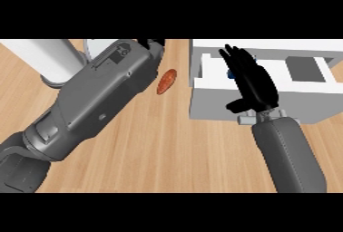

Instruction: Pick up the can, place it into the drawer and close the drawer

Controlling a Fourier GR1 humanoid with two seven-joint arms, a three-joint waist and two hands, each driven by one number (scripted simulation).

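Over the open white drawer [208,68], right hand [258,88], fingers straight, blue can [230,74] mostly hidden beneath, hold unclear.

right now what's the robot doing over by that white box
The right robot hand reaches over the open white drawer unit, fingers stretched out over its compartment. A bit of blue shows under them, possibly the can, though that is unclear. The left forearm stretches across the wooden counter, its robot hand mostly out of view. A reddish-brown item lies beside it.
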